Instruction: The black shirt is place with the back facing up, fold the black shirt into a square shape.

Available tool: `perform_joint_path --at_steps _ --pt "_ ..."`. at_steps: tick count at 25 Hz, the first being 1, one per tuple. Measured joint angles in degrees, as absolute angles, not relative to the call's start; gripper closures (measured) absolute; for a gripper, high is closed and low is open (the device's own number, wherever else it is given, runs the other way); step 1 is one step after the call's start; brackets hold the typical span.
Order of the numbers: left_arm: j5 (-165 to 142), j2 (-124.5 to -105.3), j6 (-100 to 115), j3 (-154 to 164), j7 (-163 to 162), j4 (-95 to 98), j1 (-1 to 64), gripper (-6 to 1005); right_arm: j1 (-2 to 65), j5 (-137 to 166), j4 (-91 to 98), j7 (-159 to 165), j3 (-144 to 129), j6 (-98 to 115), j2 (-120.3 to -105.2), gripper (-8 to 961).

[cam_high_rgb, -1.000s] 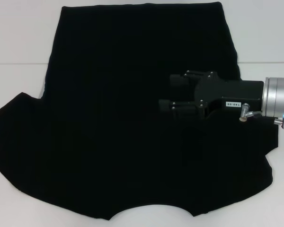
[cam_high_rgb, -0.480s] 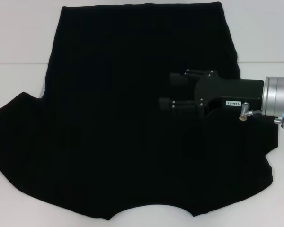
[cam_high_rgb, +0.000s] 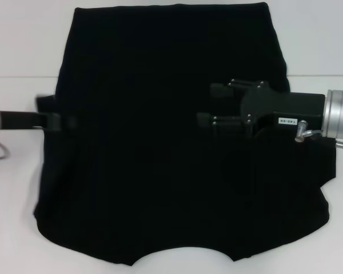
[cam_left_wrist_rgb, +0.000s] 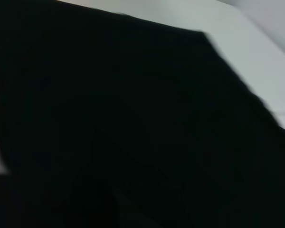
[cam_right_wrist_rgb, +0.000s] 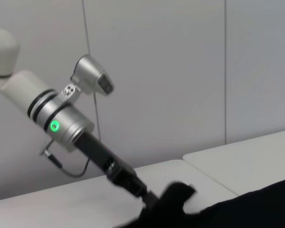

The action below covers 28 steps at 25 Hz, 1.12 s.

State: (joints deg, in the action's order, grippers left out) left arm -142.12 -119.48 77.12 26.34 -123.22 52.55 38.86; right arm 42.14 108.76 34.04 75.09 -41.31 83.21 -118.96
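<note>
"At six o'clock, nearest you, what lay there?"

"The curved neckline of the black shirt [cam_high_rgb: 160,171]. The shirt was spread flat on the white table [cam_high_rgb: 17,68] and filled most of my view."

"And your hands?"

"My left gripper [cam_high_rgb: 66,121] reached in from nine o'clock at the shirt's left edge. It looked clamped on the left sleeve, with a dark lump of cloth bunched at its tip. My right gripper [cam_high_rgb: 208,107] lay across from three o'clock, its fingers spread and holding nothing. It was over the right half of the body and pointed towards nine."

"So where was the shirt relative to the left hand?"

"The body stretched away from it towards three o'clock. The sleeve was drawn in over the side, so that edge ran almost straight from six to twelve."

"How would you have done the fold well?"

"By my judgement, I should have carried the sleeve low and level towards three o'clock. I should have laid it flat with its crease parallel to the side seam, and let go only once the cloth was resting. The right hand could have pressed the body to keep it from sliding."

"And farthest off?"

"The straight hem, at twelve o'clock."
</note>
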Motion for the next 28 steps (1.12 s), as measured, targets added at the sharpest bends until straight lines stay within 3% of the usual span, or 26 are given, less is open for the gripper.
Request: perform_joint_path --at_steps 5,9,16,21,26,28 --pt "-138.6 -123.06 76.3 34.5 -119.6 51.3 38.5 961 41.7 107.4 34.0 75.3 -41.3 83.0 -118.59 98" --pt "-137.8 -123.57 72.6 36.4 -119.3 47.5 39.3 957 42.0 107.2 34.0 75.5 -41.2 82.4 -118.24 99" --pt "-132.4 -122.78 69.4 36.3 -117.9 43.4 40.2 951 42.4 107.1 34.0 79.7 -40.0 79.8 -116.97 100" --pt "-119.8 -122.22 76.4 36.1 -108.3 43.9 38.5 750 41.7 107.9 35.1 95.5 -40.3 75.7 -113.54 100" --pt "-107.8 -121.95 82.6 36.5 -88.9 39.7 37.3 654 40.8 115.6 35.8 114.7 -40.6 74.2 -109.63 101" --pt "-107.4 -121.92 84.0 37.0 -83.6 38.2 37.6 615 40.6 120.6 37.0 121.3 -40.6 74.5 -108.84 101"
